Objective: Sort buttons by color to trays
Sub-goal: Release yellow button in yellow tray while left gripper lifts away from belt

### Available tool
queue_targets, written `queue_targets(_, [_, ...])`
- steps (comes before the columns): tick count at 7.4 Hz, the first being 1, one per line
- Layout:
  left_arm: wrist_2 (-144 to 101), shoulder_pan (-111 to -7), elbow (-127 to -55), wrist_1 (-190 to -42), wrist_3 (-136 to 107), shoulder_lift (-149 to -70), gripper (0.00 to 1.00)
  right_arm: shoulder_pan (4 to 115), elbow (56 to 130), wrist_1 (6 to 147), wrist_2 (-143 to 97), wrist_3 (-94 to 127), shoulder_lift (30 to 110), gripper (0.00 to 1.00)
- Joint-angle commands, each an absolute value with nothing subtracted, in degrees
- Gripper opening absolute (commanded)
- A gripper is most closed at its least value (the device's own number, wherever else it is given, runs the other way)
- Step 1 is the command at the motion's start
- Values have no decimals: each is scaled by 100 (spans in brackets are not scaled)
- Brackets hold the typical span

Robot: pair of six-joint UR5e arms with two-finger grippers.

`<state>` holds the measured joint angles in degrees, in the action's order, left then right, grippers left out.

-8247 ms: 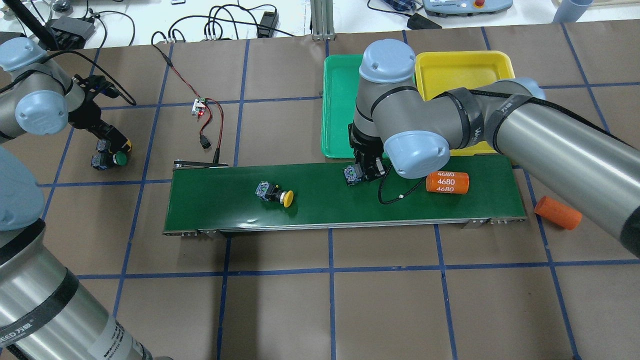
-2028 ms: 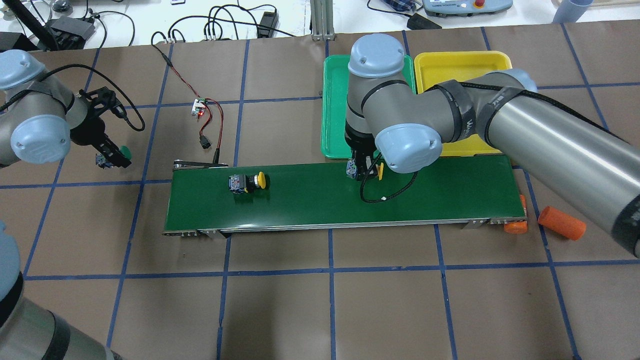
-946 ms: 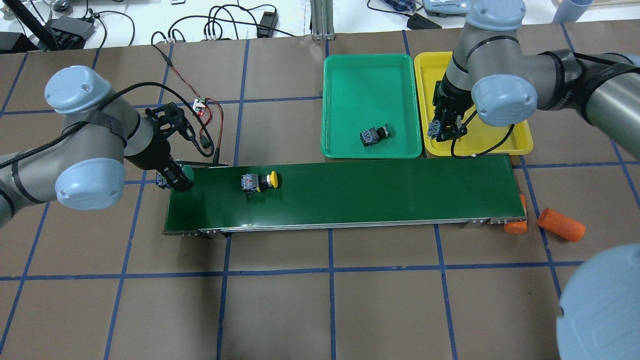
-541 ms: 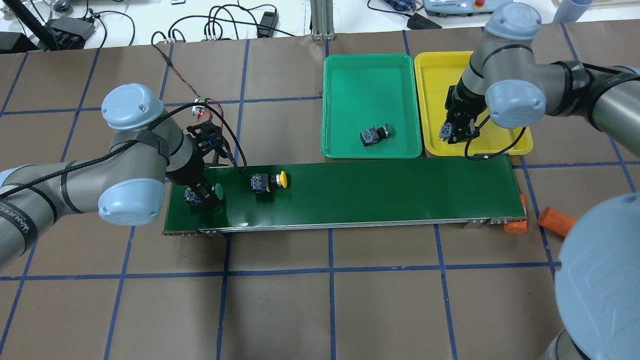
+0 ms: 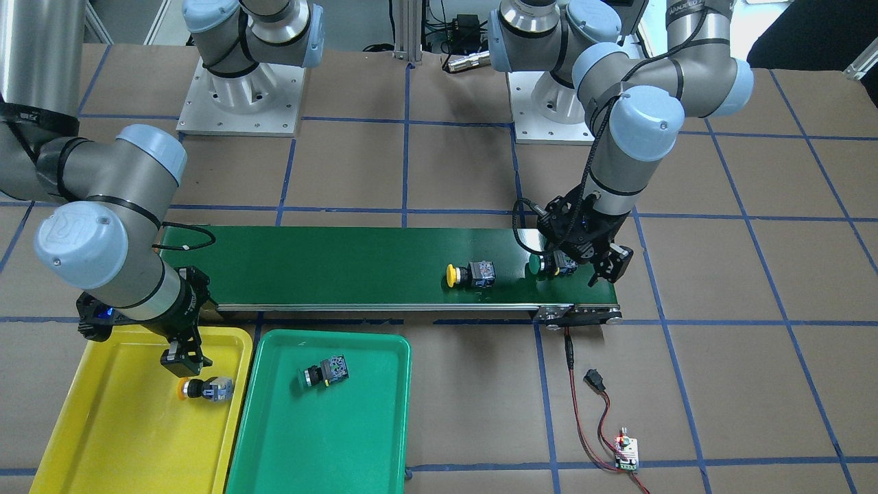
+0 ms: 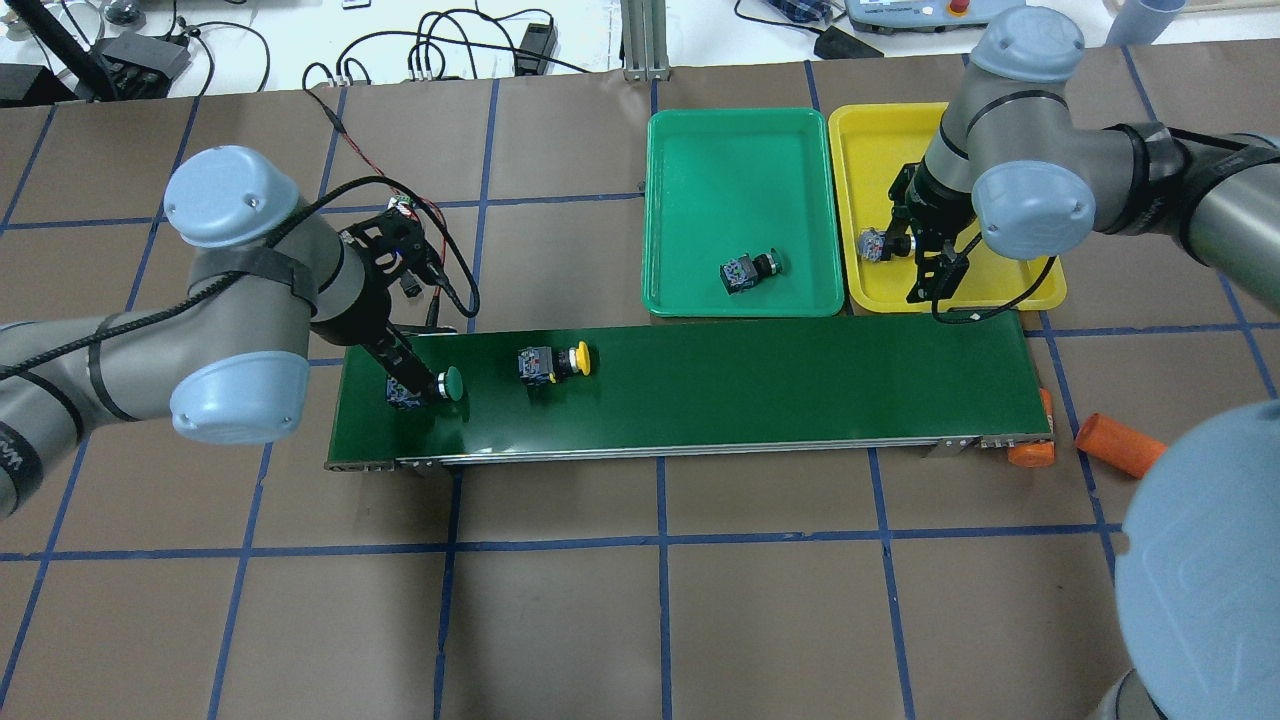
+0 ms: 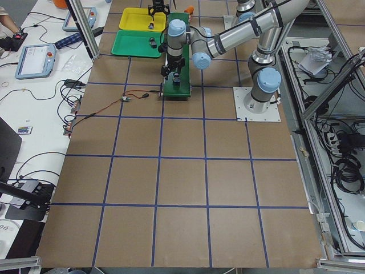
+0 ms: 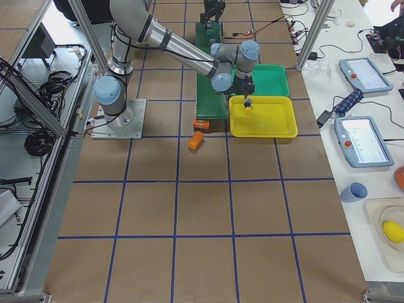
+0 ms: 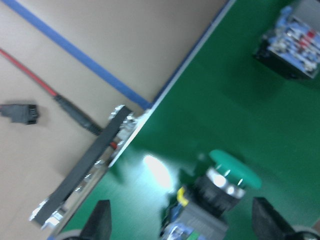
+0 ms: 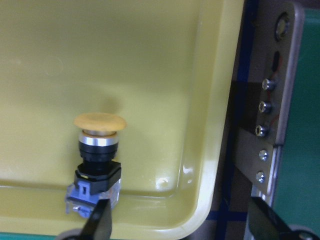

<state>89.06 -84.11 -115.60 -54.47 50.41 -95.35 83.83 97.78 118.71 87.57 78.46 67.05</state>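
A green-capped button lies on the left end of the conveyor belt, between the spread fingers of my open left gripper, also seen in the left wrist view. A yellow-capped button lies on the belt to its right. Another green-capped button lies in the green tray. Another yellow-capped button lies in the yellow tray. My open right gripper hovers just above that button.
Two orange cylinders lie off the belt's right end, one against the belt frame and one on the table. A small circuit board with red and black wires lies beyond the belt's left end.
My left gripper carried the green-capped button from the table onto the belt and opened. My right gripper carried a yellow-capped button into the yellow tray and let go. The belt's yellow-capped button drifted right.
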Motion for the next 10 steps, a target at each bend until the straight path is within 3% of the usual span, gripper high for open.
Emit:
queue_targets(1, [8737,-7693,-10291,-7241,3627,-9501,100,8490,9800,11044,8745,7866,7265,100])
queue_targets(3, [8789,-7943,-9181,-8836,1297,-9501,100,8857,9809,10530,8771,7971,7785,100])
queue_targets(4, [9137,-8563,-8941,-9007,378,-9501,100,9199,9878,10529,8780,8320,7926,100])
queue_targets(6, [9721,-9498,-8798,-8956,-341,-9335,100,9876,9905,10503,9059,8867,8111,100])
queue_targets(10, [9194,-8860,-8903,-8921,-386,-9080,100,9967,9896,10090,9070,8737,8314,100])
